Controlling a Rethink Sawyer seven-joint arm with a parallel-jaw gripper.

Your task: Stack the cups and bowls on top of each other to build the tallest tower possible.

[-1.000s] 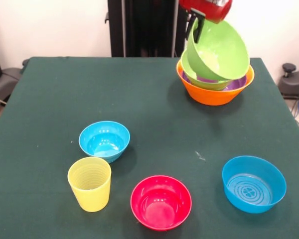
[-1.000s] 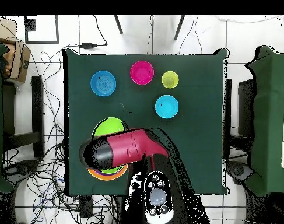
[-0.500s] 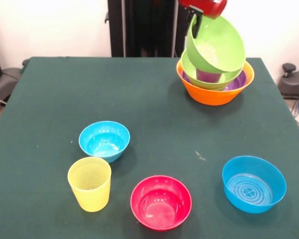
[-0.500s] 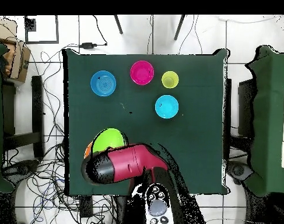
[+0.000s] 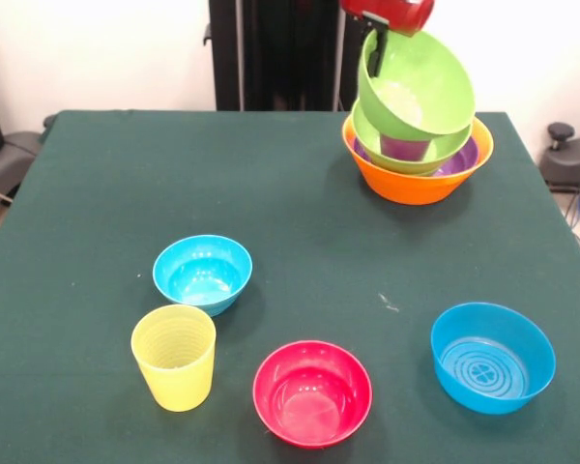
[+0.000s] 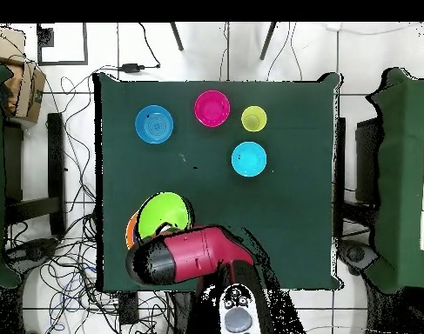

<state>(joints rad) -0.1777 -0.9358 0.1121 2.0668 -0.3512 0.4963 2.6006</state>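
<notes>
While pinching far rim of tilted lime green bowl (image 5: 416,87), gripper (image 5: 375,53) over tower (image 5: 418,164). Light, glossy, slippery; grip thin rim only.

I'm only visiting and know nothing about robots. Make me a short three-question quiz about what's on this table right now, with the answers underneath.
1. True or false: the top lime green bowl sits level in the tower.
2. Which loose item stands closest to the yellow cup? A) the pink-red bowl B) the smaller blue bowl C) the ringed blue bowl
3. Fill in: the tower's base is the large ______ bowl.

Key
1. False. It is steeply tilted, its opening turned sideways, with the gripper at its upper rim.
2. B
3. orange
</notes>
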